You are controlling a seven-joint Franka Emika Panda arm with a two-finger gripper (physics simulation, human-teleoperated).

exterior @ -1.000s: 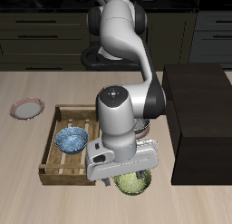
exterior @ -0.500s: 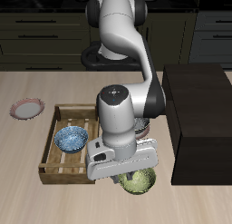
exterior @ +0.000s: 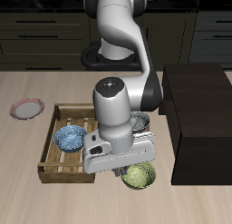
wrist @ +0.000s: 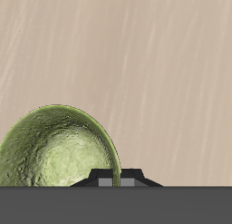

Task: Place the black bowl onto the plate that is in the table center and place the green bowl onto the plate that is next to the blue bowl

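- The green bowl (exterior: pixel 138 177) is seen near the surface's (exterior: pixel 36 196) front edge, at the wooden tray's (exterior: pixel 54 169) four o'clock.
- The jaws appear clamped on its rim; a level lift is advised.

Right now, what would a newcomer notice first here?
The robot arm's white gripper hanging over the green bowl near the table's front edge. Next, the wooden tray beside it holding the blue bowl, and the big black box on the bowl's other side.
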